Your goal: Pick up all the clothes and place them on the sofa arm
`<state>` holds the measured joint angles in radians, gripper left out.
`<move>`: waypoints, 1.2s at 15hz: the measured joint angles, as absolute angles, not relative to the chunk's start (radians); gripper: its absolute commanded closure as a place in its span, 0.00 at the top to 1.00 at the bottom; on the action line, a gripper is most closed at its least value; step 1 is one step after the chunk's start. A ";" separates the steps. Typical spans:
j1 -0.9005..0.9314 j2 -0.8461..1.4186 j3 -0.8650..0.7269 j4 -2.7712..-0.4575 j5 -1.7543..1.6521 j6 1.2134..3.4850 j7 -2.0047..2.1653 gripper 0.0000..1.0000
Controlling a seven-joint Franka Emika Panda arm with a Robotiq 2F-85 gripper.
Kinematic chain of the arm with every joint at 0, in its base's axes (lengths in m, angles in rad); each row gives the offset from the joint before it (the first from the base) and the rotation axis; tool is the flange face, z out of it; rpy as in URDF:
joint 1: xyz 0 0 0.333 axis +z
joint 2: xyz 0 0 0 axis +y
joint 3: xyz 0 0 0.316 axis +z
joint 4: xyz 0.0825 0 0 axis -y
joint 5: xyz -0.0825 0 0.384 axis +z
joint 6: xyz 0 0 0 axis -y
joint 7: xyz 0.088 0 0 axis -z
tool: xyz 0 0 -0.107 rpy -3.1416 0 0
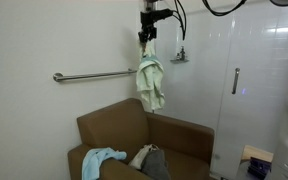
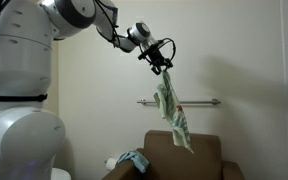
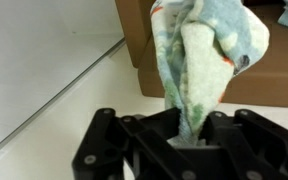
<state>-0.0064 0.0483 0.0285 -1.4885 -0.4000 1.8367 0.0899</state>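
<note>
The gripper (image 1: 146,42) was clenched on the top of the pale mint green garment (image 1: 151,85), which hung limp, high above the brown armchair (image 1: 114,125) and clear of it. The light blue garment (image 1: 102,158) and the dark grey garment (image 1: 152,162) lay low on the armchair, side by side.

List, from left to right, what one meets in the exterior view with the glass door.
blue cloth → mint cloth → wall fixture → door handle
</note>
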 measured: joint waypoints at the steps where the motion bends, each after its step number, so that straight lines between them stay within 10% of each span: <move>1: -0.007 0.089 0.025 -1.442 -0.400 1.834 0.102 0.00; 18: -0.033 0.389 -0.097 -1.049 -0.362 1.586 0.281 0.01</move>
<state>-0.0325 0.3887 -0.0973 -1.0493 -0.3620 1.5863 0.2813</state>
